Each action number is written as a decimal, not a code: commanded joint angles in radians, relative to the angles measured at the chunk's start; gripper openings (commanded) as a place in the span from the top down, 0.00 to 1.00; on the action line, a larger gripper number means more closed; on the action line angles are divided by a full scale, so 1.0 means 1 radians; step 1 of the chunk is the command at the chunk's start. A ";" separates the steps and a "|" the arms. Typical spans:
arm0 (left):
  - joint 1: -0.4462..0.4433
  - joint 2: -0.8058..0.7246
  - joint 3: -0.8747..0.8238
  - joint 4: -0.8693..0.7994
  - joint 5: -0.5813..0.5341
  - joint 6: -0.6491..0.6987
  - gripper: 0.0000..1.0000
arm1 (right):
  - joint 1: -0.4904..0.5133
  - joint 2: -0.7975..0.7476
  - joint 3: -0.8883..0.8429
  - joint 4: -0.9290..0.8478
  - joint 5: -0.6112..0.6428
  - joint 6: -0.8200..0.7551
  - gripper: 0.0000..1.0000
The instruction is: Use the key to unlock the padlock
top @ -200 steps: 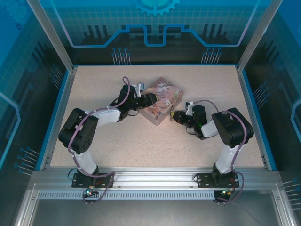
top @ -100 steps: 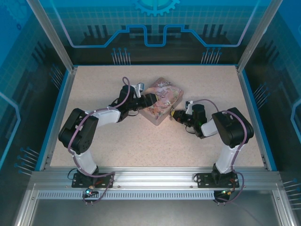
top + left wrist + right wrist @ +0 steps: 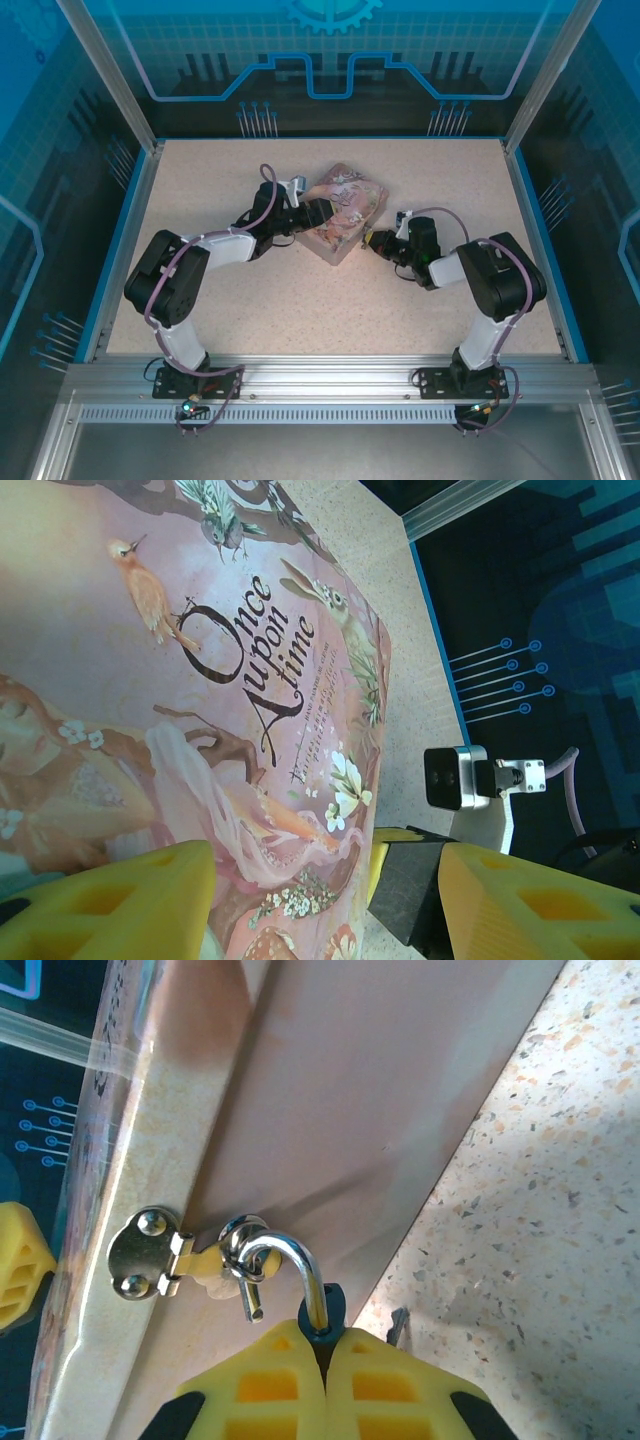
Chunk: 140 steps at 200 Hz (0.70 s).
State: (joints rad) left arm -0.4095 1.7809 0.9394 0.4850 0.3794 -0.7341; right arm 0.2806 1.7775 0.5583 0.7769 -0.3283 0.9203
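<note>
Broadly, the speckled tabletop [image 3: 300, 300] is carrying a pink tin [image 3: 348, 200] that is sitting between the two tools. The left tool [image 3: 320, 212] is reaching in at the tin's left side. In its wrist view its yellow fingers [image 3: 110, 900] are standing well apart, with the tin's illustrated lid [image 3: 200, 680] lying between and ahead of them. The finger on the right of that view is staying clear of the tin's edge. The right tool [image 3: 322, 1345] is meeting the tin's opposite wall. Its fingers are pressing together, clamping the bluish padlock [image 3: 327, 1305] at their tips. The padlock's silver shackle [image 3: 290, 1255] is curving up ahead of the tool and hanging through the ring of the tin's hasp [image 3: 145, 1250]. A thin dark sliver, seemingly the key [image 3: 398, 1325], is showing just right of the fingertips; whether it is sitting in the padlock I cannot tell.
</note>
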 commanded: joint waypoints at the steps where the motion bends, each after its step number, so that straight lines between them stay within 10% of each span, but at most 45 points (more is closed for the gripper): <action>1: 0.008 0.061 -0.071 -0.219 -0.045 -0.011 0.38 | -0.024 -0.027 0.018 0.016 0.072 0.062 0.97; 140: -0.033 0.064 -0.072 -0.241 -0.072 0.009 0.38 | -0.009 -0.055 0.032 -0.026 0.171 0.181 0.97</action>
State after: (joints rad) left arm -0.4351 1.7813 0.9394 0.4873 0.3515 -0.7307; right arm 0.2832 1.7519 0.5606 0.7746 -0.2581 1.0782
